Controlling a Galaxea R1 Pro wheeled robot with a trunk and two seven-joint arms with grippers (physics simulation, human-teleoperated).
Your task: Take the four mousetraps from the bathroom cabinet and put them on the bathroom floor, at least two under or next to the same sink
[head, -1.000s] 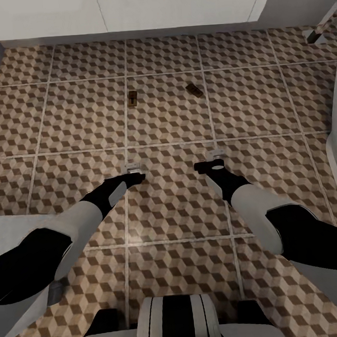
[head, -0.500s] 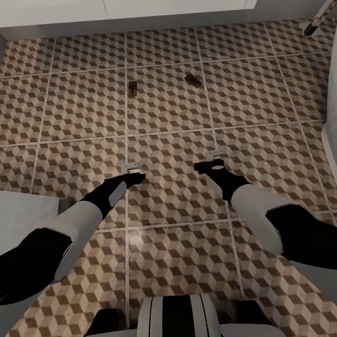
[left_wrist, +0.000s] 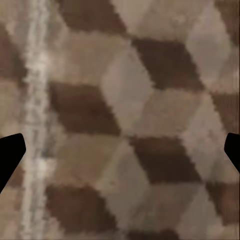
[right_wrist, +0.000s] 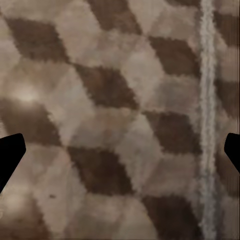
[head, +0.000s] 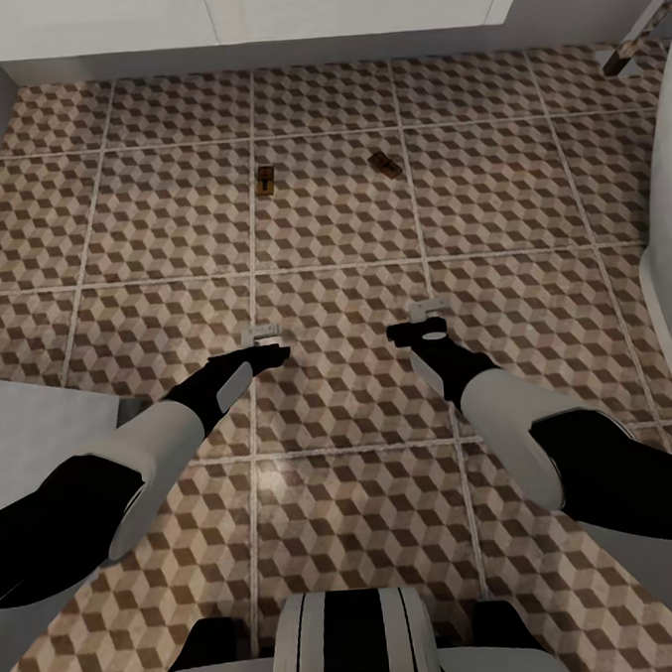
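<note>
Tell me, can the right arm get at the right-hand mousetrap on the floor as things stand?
Probably not yet. The mousetrap lies flat on open floor tiles with nothing blocking it, but it sits well ahead of the right tool, whose fingers are open and empty.

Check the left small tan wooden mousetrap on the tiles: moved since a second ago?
No. The left tan wooden mousetrap still lies just right of the same grout line; the whole view shifted, so the camera moved.

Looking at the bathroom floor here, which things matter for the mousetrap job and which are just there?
Part of the job:
- two small tan wooden mousetraps
- brown and beige cube-patterned tiled floor
- left claw and right claw, both empty
- white boxy cabinet along the far wall

Just there:
- white curved fixture at the right edge
</note>
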